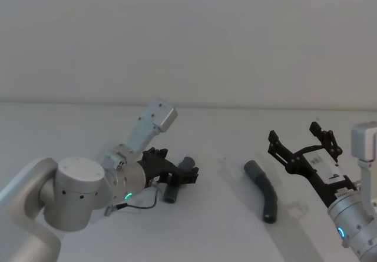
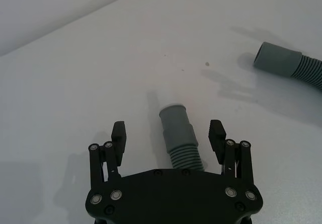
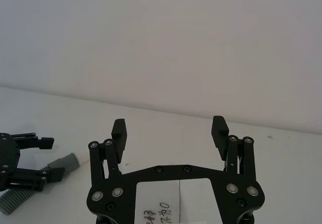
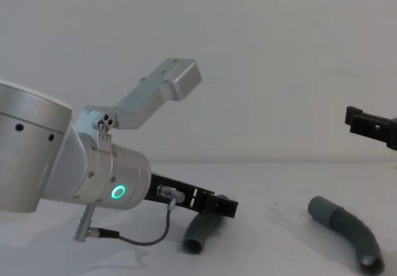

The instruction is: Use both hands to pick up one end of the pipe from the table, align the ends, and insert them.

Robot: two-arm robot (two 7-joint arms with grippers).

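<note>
**Pick-up step, with neither grasp made yet**

The left black, blocky parallel-jaw gripper (image 2: 167,130) was low over the plain white matte table (image 1: 224,232). Its jaws were released and spread to either side of the short, dark grey, gently curved tube piece (image 4: 200,231), which lay on the table. They flanked the ribbed part just behind that piece's grey collar (image 2: 175,117) and narrower whitish tip (image 2: 168,98), with a gap visible on both sides.

The longer dark grey curved tube (image 1: 265,194) lay on the table well apart from the short piece, to the robot's right of it. Its wider smooth grey cuff (image 2: 277,60) was at the end nearer the short piece. The right black parallel-jaw gripper (image 3: 169,128) hung above the table, beyond the longer tube from the short piece, with its jaws also wide apart and holding nothing.

By my judgement the first pick-up was in hand. The next move called for the left jaws to close squarely on the ribbed stretch, leaving the collar and tip free. The right gripper then needed to descend and grip the longer tube behind its cuff, so both ends could be raised, lined up and pushed together
</note>
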